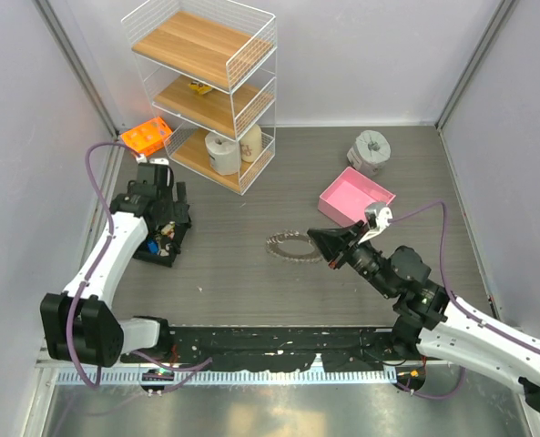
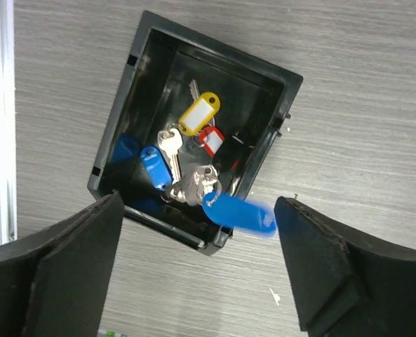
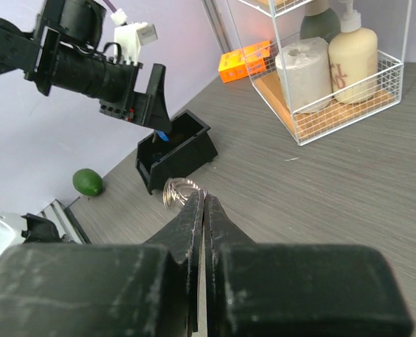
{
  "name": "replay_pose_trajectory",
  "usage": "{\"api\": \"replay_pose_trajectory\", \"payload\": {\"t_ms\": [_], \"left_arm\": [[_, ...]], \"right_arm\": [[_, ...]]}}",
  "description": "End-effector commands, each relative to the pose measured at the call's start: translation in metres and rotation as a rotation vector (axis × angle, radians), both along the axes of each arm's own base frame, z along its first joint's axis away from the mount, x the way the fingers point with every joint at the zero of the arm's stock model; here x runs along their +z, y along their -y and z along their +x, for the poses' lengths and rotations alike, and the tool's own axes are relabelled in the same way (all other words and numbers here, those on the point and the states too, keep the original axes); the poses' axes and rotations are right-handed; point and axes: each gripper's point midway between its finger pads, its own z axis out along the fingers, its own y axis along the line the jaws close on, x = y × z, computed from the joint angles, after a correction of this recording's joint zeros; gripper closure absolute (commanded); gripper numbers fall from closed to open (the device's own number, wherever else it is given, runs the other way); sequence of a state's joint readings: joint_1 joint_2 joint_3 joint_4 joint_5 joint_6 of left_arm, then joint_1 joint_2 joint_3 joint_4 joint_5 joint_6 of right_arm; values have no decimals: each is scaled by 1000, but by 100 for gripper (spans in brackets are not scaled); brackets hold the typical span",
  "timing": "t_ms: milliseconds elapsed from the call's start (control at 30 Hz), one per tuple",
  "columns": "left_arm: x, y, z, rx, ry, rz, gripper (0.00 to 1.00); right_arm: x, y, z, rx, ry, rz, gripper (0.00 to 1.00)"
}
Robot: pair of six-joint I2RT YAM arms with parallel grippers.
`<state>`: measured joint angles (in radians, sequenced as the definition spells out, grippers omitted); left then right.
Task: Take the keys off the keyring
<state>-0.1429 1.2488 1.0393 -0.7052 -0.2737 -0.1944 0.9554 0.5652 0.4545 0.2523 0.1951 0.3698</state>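
Dropping the blue key (image 2: 239,214) well means holding the wide-apart left tool (image 2: 199,199) over the black box (image 2: 132,105); the right tool (image 3: 201,198) pinches the keyring (image 3: 179,188)

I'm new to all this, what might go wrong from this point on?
The blue-tagged key looks blurred right over the black box's near rim, under the open left tool; it may bounce out onto the table. The right tool pinches the keyring's thin wire with only its tips, so the ring might slip free.
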Motion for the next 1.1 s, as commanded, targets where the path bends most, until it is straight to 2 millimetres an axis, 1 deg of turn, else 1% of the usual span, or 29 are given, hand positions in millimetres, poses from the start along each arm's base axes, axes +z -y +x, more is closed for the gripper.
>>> {"api": "replay_pose_trajectory", "payload": {"t_ms": [0,33,67,100,133,233,267,300,367,400,433,467,500,533,600,633,667,700,733,767,800,833,867,900,933,967,1000,1033,1067], "left_arm": [[35,0,12,26,94,-44,0],[39,2,9,17,108,-56,0],[43,5,5,15,116,-74,0],[47,6,-1,19,121,-92,0],[51,12,-5,1,122,-122,0],[58,28,-23,-69,117,-200,1],[58,31,-29,-85,117,-218,1],[57,36,-34,-112,117,-237,1],[59,38,-46,-131,151,-251,0],[59,44,-51,-159,160,-279,0],[60,46,-54,-176,179,-286,0],[61,48,-57,-194,194,-292,0],[60,47,-61,-197,200,-288,0],[60,46,-63,-200,213,-283,0],[58,44,-65,-201,226,-273,0],[56,41,-65,-190,225,-265,0],[56,38,-65,-171,227,-255,0],[54,31,-65,-136,228,-232,0],[53,29,-66,-119,224,-226,0],[53,26,-67,-101,227,-219,0],[52,23,-67,-81,236,-215,0],[53,19,-67,-50,253,-213,0],[52,18,-67,-30,266,-215,0],[56,17,-67,-13,290,-227,1],[59,16,-68,1,311,-233,0],[62,15,-69,12,332,-238,0],[66,15,-70,16,351,-244,0],[70,13,-72,24,371,-248,0],[77,13,-75,31,392,-260,0]], "right_arm": [[26,2,17,-80,19,-52,95],[24,3,21,-95,13,-94,95],[15,-2,26,-96,-4,-128,95],[15,-4,30,-102,-6,-138,95],[8,-7,34,-105,-21,-159,95],[0,-12,48,-106,-56,-187,95],[-8,-16,52,-103,-75,-206,95],[-9,-17,56,-98,-81,-209,95],[-28,-24,65,-85,-128,-248,95],[-33,-25,67,-86,-144,-249,95],[-43,-27,71,-77,-164,-267,95],[-43,-29,73,-74,-175,-252,95],[-55,-32,77,-65,-200,-267,95],[-55,-35,79,-60,-207,-255,95],[-66,-39,86,-44,-240,-275,92],[-64,-42,93,-45,-249,-281,81],[-62,-40,98,-57,-267,-300,64],[-61,-39,100,-62,-274,-314,58],[-55,-33,103,-87,-279,-325,47],[-53,-29,104,-107,-282,-332,41],[-39,-22,105,-142,-253,-305,29],[-42,-15,102,-157,-275,-322,20],[-26,-5,101,-193,-248,-294,3],[-24,7,102,-253,-258,-298,4],[-8,18,99,-290,-236,-261,4],[-7,37,101,-389,-263,-254,5],[9,52,96,-438,-251,-217,4],[7,75,94,-544,-281,-221,5],[30,91,86,-583,-251,-170,5]]}}
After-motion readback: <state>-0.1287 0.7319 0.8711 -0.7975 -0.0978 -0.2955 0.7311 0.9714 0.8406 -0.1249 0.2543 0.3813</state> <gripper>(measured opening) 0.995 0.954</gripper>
